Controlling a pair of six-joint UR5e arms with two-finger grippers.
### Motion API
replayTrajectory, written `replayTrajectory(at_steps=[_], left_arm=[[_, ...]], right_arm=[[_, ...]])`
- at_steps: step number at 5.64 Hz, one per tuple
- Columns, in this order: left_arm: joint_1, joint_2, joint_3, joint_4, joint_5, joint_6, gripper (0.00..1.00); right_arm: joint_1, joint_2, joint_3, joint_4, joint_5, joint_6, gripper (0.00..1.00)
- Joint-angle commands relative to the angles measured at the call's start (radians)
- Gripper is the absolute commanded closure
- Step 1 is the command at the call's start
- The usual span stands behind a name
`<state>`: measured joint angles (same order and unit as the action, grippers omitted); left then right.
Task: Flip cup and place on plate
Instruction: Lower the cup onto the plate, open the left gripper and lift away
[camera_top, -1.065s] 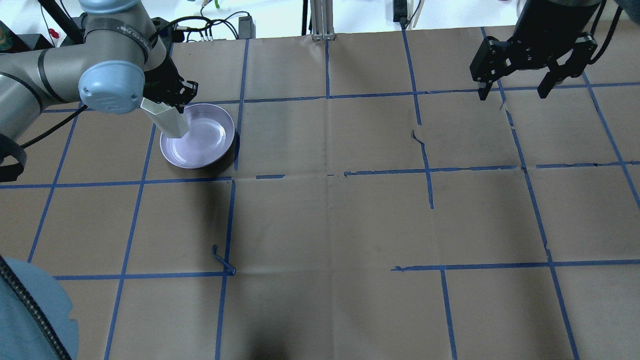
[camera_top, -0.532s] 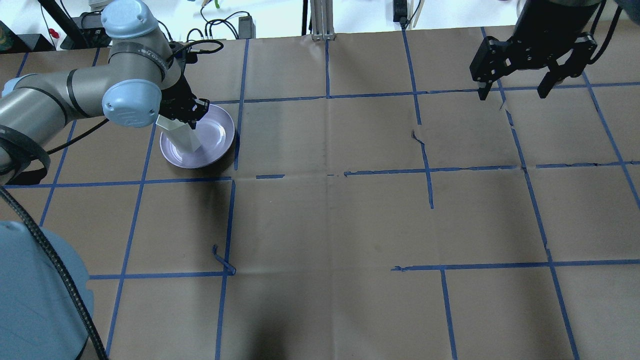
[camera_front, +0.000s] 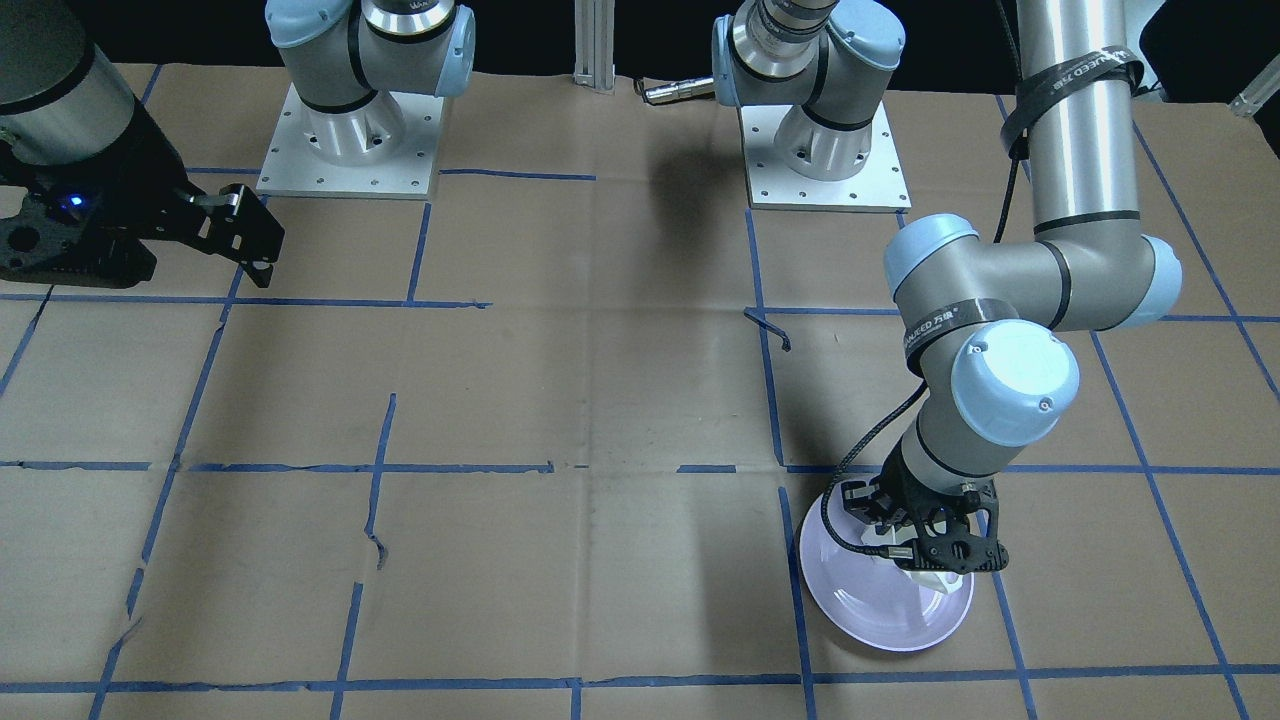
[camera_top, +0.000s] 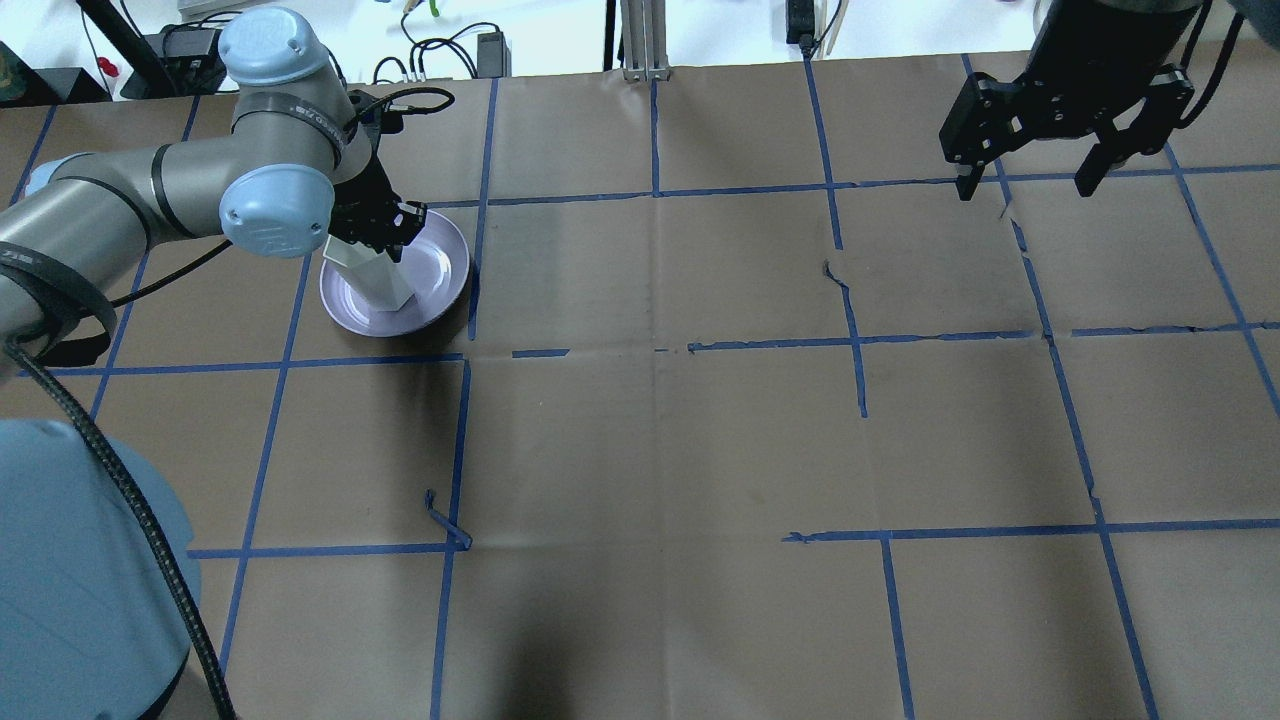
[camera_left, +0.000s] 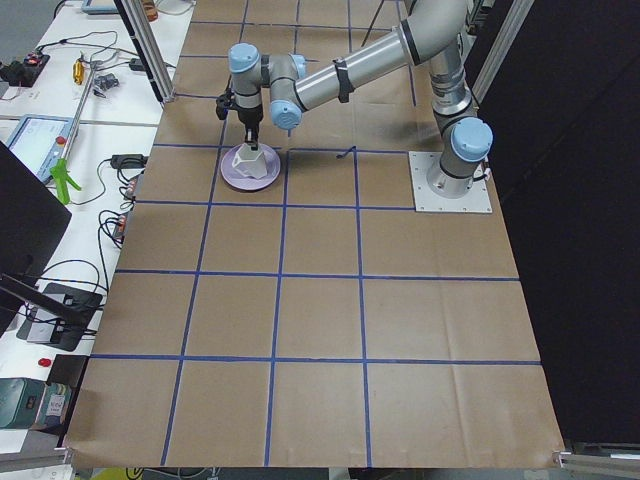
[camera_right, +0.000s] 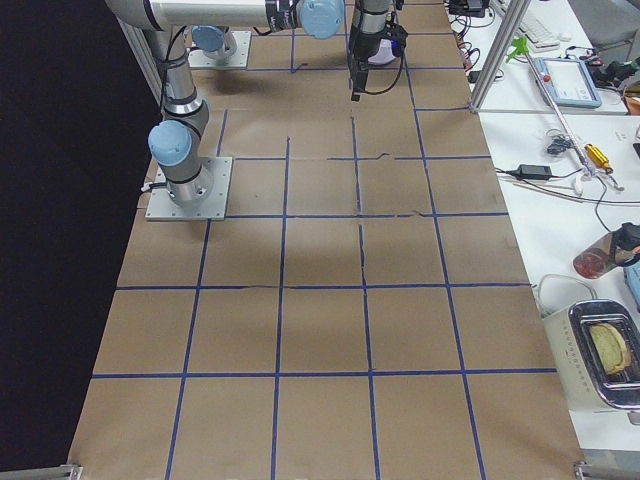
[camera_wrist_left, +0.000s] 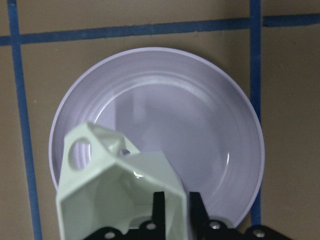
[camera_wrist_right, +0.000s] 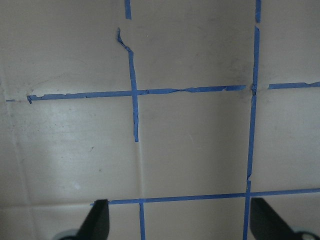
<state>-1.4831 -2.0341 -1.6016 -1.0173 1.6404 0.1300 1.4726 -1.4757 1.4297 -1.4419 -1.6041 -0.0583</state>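
The white faceted cup (camera_top: 370, 275) is mouth up over the left half of the lavender plate (camera_top: 440, 270). My left gripper (camera_top: 375, 230) is letting go of the cup's rim wall from above. In the left wrist view I look into the cup (camera_wrist_left: 120, 200), a round hole at the left, with the fingers (camera_wrist_left: 159, 210) at its rim and the plate (camera_wrist_left: 200, 125) beneath. The front view shows the cup (camera_front: 935, 582) low over the plate (camera_front: 870, 610); I cannot tell whether its base touches. My right gripper (camera_top: 1030, 185) is open and empty, far off at the right.
The table is brown paper marked with a grid of blue tape (camera_top: 655, 195). A loose curl of tape (camera_top: 445, 520) sticks up near the front left. Cables and a metal post (camera_top: 640, 40) lie along the far edge.
My left arm has swung the cup down and closer to upright, onto the plate's left part. The right arm has not moved.
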Motion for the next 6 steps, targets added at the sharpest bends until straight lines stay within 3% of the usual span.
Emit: replayTrajectory(at_steps=[1, 3, 5, 6], left_arm=[[-0.005, 0.047, 0.017, -0.001, 0.004, 0.000, 0.00], [-0.049, 0.197, 0.025, -0.213, 0.004, -0.041, 0.00], [-0.179, 0.265, 0.124, -0.489, 0.003, -0.200, 0.00], [-0.172, 0.312, 0.143, -0.605, -0.002, -0.195, 0.00]], right_arm=[[0.000, 0.000, 0.000, 0.000, 0.000, 0.000, 0.00], [0.000, 0.000, 0.000, 0.000, 0.000, 0.000, 0.00], [0.000, 0.000, 0.000, 0.000, 0.000, 0.000, 0.00], [0.000, 0.000, 0.000, 0.000, 0.000, 0.000, 0.00]])
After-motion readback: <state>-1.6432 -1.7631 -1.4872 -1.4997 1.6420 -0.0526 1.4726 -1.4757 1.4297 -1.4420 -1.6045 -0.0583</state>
